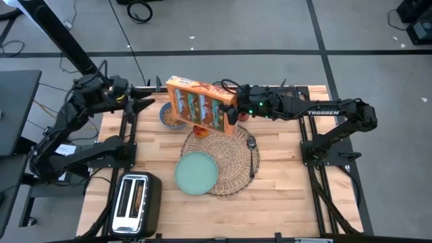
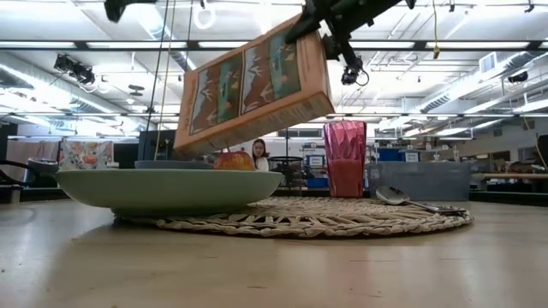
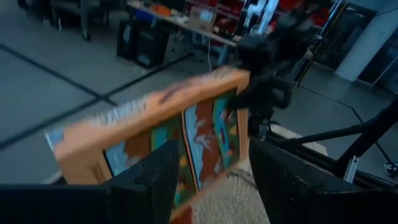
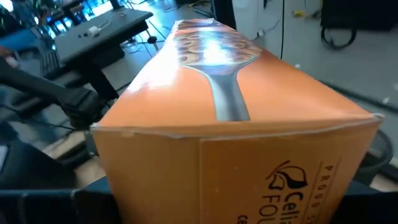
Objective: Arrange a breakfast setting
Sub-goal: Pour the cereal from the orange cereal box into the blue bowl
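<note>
The orange cardboard cereal box (image 1: 200,103) hangs tilted in mid-air, clamped at one end by the right gripper (image 1: 231,106), its long axis running across the table toward the left gripper (image 1: 143,104), which is moving just off the box's far end, fingers parted and empty. Below sit a small blue bowl (image 1: 169,116), a pale teal plate (image 1: 196,172) and a round woven wicker placemat (image 1: 233,160) on the pale wood table (image 1: 283,175), a busy workshop behind.
</note>
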Controlling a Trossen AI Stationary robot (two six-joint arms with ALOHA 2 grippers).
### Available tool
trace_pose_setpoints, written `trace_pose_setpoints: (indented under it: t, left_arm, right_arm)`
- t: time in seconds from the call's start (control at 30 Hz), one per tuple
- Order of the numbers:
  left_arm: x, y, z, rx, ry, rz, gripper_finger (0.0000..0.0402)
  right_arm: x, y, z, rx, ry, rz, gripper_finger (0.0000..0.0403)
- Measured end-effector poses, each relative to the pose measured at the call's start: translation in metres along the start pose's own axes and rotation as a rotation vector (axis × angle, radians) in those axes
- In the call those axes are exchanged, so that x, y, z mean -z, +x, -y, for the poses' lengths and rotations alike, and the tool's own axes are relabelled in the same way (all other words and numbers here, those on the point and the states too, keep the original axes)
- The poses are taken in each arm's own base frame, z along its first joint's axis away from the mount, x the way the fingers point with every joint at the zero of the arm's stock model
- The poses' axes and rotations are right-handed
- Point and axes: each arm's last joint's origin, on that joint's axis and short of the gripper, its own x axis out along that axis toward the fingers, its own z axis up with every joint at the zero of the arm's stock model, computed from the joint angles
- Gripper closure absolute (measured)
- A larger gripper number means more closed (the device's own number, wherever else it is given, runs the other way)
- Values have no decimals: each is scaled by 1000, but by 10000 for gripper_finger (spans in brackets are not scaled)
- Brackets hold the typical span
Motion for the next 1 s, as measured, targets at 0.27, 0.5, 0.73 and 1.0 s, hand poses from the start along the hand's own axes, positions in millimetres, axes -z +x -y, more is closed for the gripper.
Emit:
trace_pose_setpoints:
  t: [0.27, 0.5, 0.73, 1.0]
  left_arm:
    - [-12, -9, 6, 8, 65, 42, 203]
    - [-12, -9, 6, 8, 81, 41, 203]
    - [-2, -17, 9, 42, 20, 99, 203]
    - [31, -28, 7, 128, -127, 238, 167]
  right_arm:
    - [1, 0, 1, 18, 212, -6, 157]
    - [0, 0, 1, 14, 219, 0, 157]
    - [0, 0, 0, -6, 32, 0, 157]
    - [-5, 0, -3, -38, -72, 44, 157]
